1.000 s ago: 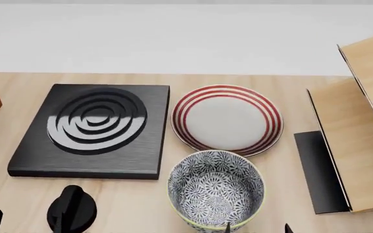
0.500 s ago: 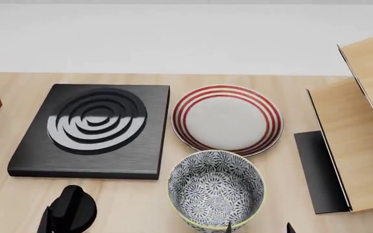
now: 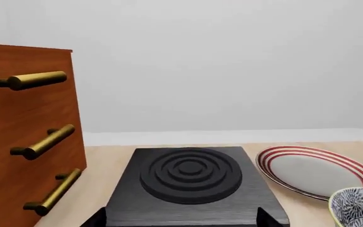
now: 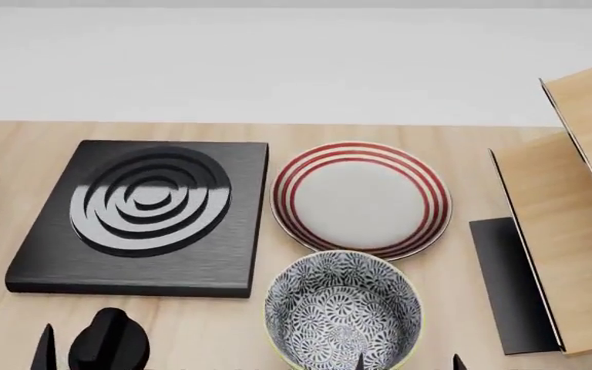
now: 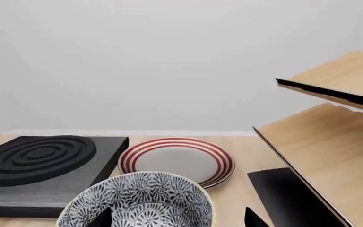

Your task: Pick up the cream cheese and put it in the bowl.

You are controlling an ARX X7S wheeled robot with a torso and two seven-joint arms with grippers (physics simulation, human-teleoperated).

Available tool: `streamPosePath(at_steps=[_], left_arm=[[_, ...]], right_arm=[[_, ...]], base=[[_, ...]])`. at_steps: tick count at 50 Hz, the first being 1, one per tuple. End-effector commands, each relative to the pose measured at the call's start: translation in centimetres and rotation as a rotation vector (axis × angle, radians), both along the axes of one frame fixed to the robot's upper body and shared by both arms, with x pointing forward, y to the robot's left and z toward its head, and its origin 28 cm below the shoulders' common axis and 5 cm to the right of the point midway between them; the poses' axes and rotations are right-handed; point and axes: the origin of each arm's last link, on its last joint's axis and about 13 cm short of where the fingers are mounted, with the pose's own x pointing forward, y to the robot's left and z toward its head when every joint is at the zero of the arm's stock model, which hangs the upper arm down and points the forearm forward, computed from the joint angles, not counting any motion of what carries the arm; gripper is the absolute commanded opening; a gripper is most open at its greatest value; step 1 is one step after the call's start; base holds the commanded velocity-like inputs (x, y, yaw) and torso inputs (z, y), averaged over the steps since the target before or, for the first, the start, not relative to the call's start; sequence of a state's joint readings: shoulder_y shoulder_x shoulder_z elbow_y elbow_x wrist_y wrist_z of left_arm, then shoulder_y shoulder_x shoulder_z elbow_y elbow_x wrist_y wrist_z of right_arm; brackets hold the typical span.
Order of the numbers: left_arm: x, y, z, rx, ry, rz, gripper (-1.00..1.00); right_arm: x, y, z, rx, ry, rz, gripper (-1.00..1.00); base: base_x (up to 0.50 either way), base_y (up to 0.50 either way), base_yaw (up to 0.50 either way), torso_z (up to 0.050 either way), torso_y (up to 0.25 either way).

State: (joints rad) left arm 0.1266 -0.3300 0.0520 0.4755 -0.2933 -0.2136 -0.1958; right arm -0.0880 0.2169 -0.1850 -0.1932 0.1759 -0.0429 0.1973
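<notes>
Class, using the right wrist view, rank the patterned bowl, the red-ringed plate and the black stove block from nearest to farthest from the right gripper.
1. The bowl, directly between and just ahead of the right gripper fingertips.
2. The plate, just behind the bowl.
3. The stove block, off to the robot's left, beside the plate and too close to it to rank surely.

All three views are bright and evenly lit, with clean, noise-free rendering and no motion blur. Light seems diffuse and comes from above. In the head view the black grooved slab [image 4: 142, 218] carries broad whitish sheen across its rings, the strongest glare anywhere. Shadows are soft and short: a faint dark rim under the red-ringed plate [image 4: 362, 198] and under the bowl [image 4: 342, 308] on the table [image 4: 450, 270]. The brass handles [image 3: 46, 142] of the cabinet show mild highlights. Focus is sharp throughout, with no visible bending of straight edges near the borders.
</notes>
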Motion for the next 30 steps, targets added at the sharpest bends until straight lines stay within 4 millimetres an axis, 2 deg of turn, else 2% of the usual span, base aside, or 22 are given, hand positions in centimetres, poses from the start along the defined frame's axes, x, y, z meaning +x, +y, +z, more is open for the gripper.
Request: streamPosePath(at_steps=[1, 12, 13, 15, 17, 19, 22, 23, 24, 26, 27, 30], left_arm=[[0.6, 0.2, 0.0, 0.009, 0.008, 0.018, 1.0], [-0.7, 3.0, 2.6, 0.031, 0.198, -0.197, 1.0], [-1.0, 3.3, 2.7, 0.02, 0.237, -0.245, 1.0], [-1.1, 3.5, 2.9, 0.028, 0.219, -0.218, 1.0], [-1.7, 4.1, 3.1, 0.04, 0.29, -0.299, 1.0], [-1.8, 4.4, 3.2, 0.04, 0.278, -0.281, 1.0], [-1.8, 5.4, 3.7, 0.03, 0.351, -0.326, 1.0], [-2.2, 5.6, 3.7, 0.059, 0.376, -0.391, 1.0], [-2.6, 5.9, 3.8, 0.096, 0.352, -0.422, 1.0], [-3.0, 6.3, 4.2, 0.033, 0.408, -0.492, 1.0], [-3.2, 6.4, 4.2, 0.073, 0.376, -0.466, 1.0], [-3.7, 7.0, 4.5, 0.021, 0.368, -0.485, 1.0]], right_arm=[[-0.1, -0.1, 0.1, -0.004, -0.005, -0.002, 1.0], [0.0, -0.1, 0.4, -0.007, -0.012, 0.003, 1.0], [0.1, -0.1, 0.4, -0.005, -0.012, 0.005, 1.0], [0.1, 0.0, 0.4, -0.006, -0.012, 0.007, 1.0], [0.2, 0.1, 0.4, -0.012, -0.012, 0.014, 1.0], [0.3, 0.1, 0.4, -0.012, -0.009, 0.015, 1.0], [0.3, 0.1, 0.5, -0.006, -0.013, 0.022, 1.0], [0.3, 0.1, 0.5, -0.011, -0.011, 0.024, 1.0], [0.4, 0.1, 0.4, -0.013, -0.007, 0.024, 1.0], [0.4, 0.1, 0.4, -0.012, -0.005, 0.028, 1.0], [0.4, 0.2, 0.4, -0.014, -0.005, 0.029, 1.0], [0.5, 0.4, 0.4, -0.013, -0.005, 0.035, 1.0]], base=[[0.0, 0.0, 0.0, 0.0, 0.0], [0.0, 0.0, 0.0, 0.0, 0.0], [0.0, 0.0, 0.0, 0.0, 0.0], [0.0, 0.0, 0.0, 0.0, 0.0], [0.0, 0.0, 0.0, 0.0, 0.0], [0.0, 0.0, 0.0, 0.0, 0.0], [0.0, 0.0, 0.0, 0.0, 0.0], [0.0, 0.0, 0.0, 0.0, 0.0], [0.0, 0.0, 0.0, 0.0, 0.0], [0.0, 0.0, 0.0, 0.0, 0.0], [0.0, 0.0, 0.0, 0.0, 0.0], [0.0, 0.0, 0.0, 0.0, 0.0]])
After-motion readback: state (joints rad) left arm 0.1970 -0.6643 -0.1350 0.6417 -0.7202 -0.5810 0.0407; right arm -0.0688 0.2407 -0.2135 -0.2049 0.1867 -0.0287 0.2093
